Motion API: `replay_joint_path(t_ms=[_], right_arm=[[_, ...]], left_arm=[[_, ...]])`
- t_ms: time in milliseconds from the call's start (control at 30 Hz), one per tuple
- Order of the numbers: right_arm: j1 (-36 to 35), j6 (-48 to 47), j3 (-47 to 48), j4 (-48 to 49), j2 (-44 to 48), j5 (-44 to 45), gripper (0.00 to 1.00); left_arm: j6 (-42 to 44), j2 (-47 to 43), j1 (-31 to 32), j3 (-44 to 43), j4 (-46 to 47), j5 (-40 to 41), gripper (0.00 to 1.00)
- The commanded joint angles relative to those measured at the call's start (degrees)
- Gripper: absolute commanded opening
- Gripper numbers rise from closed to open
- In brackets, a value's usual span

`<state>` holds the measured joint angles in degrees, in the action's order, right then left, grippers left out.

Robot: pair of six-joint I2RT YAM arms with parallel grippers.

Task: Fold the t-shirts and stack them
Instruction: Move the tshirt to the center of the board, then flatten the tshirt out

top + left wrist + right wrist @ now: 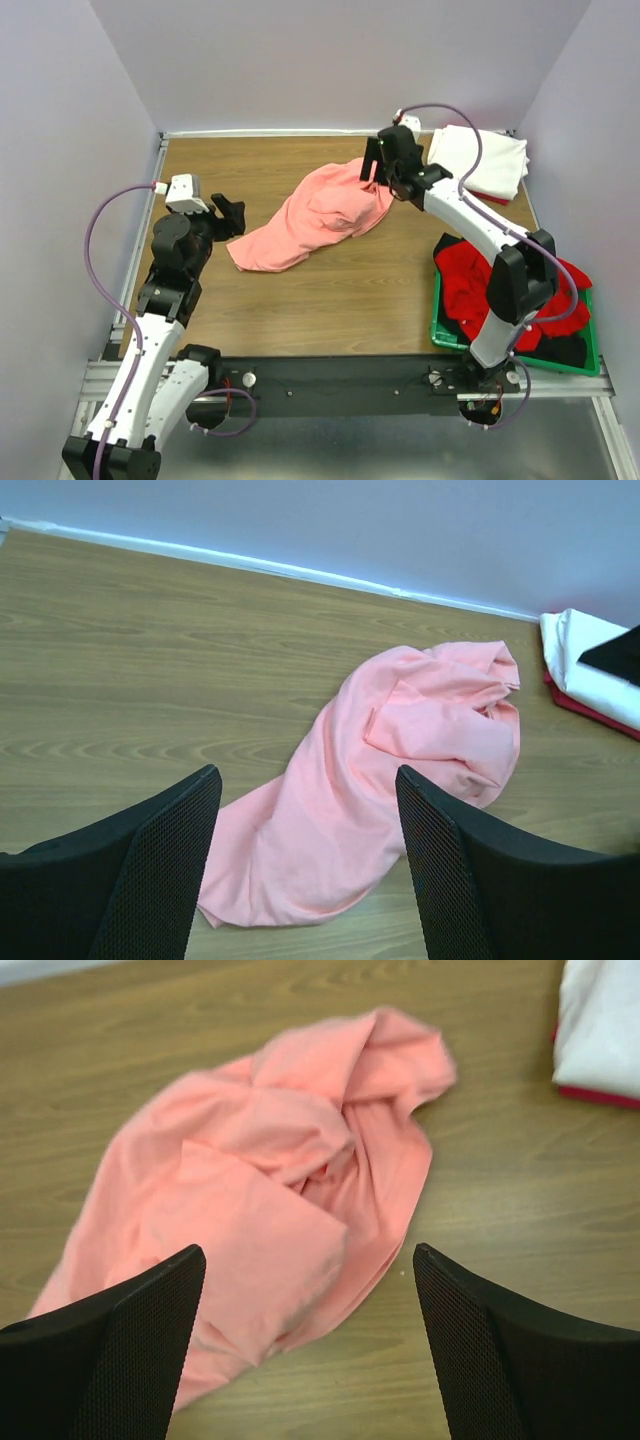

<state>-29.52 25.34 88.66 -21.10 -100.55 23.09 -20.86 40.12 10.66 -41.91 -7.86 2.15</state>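
A salmon-pink t-shirt point(320, 215) lies crumpled in a long heap on the middle of the wooden table; it also shows in the left wrist view point(400, 760) and the right wrist view point(260, 1180). A folded white t-shirt point(485, 160) lies on a folded red one point(492, 198) at the back right. My left gripper point(232, 215) is open and empty, just left of the pink shirt's near end. My right gripper point(372, 165) is open and empty, above the shirt's far right end. Both grippers' fingers stand wide apart in the wrist views point(305, 780) point(310, 1255).
A green crate point(437, 335) at the right front holds bright red t-shirts point(500, 290) and a dark one point(565, 350). Lilac walls close the table at the back and sides. The white stack also shows in both wrist views point(590, 655) point(600, 1030).
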Motion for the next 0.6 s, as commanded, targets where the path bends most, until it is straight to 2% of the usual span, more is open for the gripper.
replay_joint_path(t_ms=[0,67,100,167,233,367,567], right_arm=[[-0.98,2.43,-5.15,1.94,2.64,-5.76,0.9],[-0.98,2.61,-9.46,3.69,2.2,-11.11,0.89],[-0.98,2.61,-10.95,5.61,2.03,-12.53,0.89],[-0.89,2.61,-13.68,7.38,1.24,-14.21,0.89],[-0.98,2.35,-14.39,8.62,0.71,-14.04,0.89],[-0.98,1.29,-14.31,9.59,-1.66,-13.95,0.9],[-0.98,-0.2,-10.89,11.52,-9.12,-16.4,0.88]], left_arm=[[-5.06,1.27,3.48,2.27,1.35,1.8,0.77],[-6.9,1.89,5.86,4.46,3.37,2.94,0.76],[-8.74,2.85,9.26,6.04,3.98,5.12,0.77],[-9.98,4.43,12.88,7.97,6.17,7.85,0.77],[-11.39,7.86,15.0,10.35,7.5,7.08,0.77],[-12.71,12.7,15.62,12.9,12.15,3.12,0.77],[-13.15,12.88,15.71,16.42,16.02,1.45,0.8]])
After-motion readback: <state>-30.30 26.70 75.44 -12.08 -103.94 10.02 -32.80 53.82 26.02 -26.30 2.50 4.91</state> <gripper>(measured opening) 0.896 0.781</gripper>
